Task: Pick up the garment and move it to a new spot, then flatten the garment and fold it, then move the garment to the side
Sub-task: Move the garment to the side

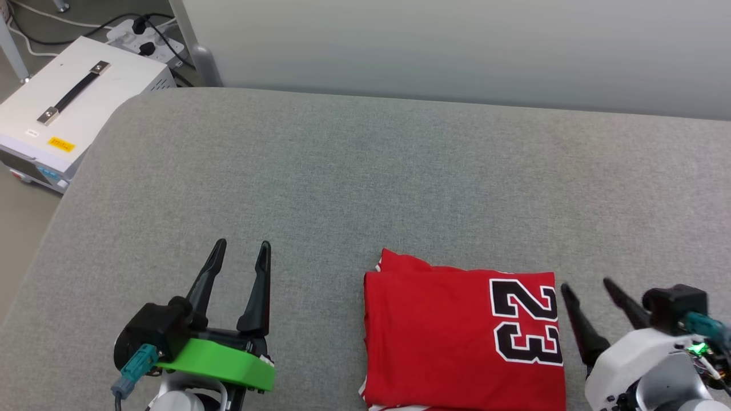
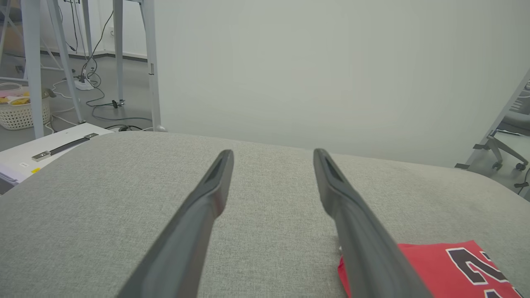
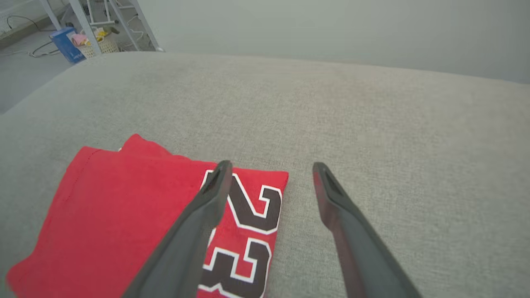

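Grey padded surface (image 1: 342,171) holds the folded red jersey (image 1: 445,337) lower right; left gripper (image 1: 242,244) and right gripper (image 1: 585,284) gape empty. Folding looks done; next, grip an edge, shift it aside.

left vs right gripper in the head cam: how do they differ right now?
The left gripper has a green mount; the right gripper's is white. The left gripper is over gray padding, apart from the folded red jersey; the right gripper sits just beside its numbered edge. Both have open, empty fingers.
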`<state>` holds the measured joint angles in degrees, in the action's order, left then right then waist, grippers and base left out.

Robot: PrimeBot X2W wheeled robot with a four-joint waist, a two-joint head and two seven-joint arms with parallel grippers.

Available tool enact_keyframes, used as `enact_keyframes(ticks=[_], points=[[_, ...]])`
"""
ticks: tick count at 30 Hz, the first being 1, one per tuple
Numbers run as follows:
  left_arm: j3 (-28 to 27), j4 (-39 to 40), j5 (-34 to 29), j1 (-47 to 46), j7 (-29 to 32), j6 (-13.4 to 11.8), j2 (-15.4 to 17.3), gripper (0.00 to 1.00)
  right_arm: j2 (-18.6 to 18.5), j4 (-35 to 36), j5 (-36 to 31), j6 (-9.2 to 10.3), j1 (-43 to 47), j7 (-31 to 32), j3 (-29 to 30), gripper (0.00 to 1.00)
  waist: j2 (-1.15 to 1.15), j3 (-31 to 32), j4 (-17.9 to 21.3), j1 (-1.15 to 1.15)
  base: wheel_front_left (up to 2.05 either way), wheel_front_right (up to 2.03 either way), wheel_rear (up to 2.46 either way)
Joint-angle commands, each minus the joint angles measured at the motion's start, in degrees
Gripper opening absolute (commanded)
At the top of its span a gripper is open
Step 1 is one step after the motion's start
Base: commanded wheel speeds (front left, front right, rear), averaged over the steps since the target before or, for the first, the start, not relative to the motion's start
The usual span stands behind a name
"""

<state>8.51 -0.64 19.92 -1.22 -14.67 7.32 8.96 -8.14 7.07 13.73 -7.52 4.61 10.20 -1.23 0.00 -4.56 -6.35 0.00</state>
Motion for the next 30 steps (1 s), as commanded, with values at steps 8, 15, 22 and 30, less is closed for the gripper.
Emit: enact_keyframes(ticks=[8, 15, 22, 30], points=[[1.6, 0.0, 0.8, -1.5, -0.3, 0.2, 0.1, 1.0, -0.7, 2.9, 2.5, 0.03, -2.1, 33.6, -1.6, 1.0, 0.0, -3.5, -1.6, 0.0, 0.0, 0.0, 0.0], [3.2, -0.1, 1.4, -3.4, -0.3, 0.2, -0.1, 1.0, 0.2, 3.9, -0.5, 0.03, -5.4, 45.3, 0.1, 1.0, 0.0, -6.7, -3.9, 0.0, 0.0, 0.0, 0.0], [4.3, -0.1, 2.0, -5.1, -0.3, 0.2, -0.2, 1.0, 2.4, 0.2, -2.5, 0.03, -6.8, 47.5, 2.2, 1.0, 0.0, -9.4, -6.4, 0.0, 0.0, 0.0, 0.0], [4.7, -0.3, 2.0, -5.8, -0.3, 0.2, -0.3, 1.0, 2.6, -5.4, -2.8, 0.03, -6.0, 47.6, 0.2, 0.42, 0.0, -10.5, -7.3, 0.0, 0.0, 0.0, 0.0]])
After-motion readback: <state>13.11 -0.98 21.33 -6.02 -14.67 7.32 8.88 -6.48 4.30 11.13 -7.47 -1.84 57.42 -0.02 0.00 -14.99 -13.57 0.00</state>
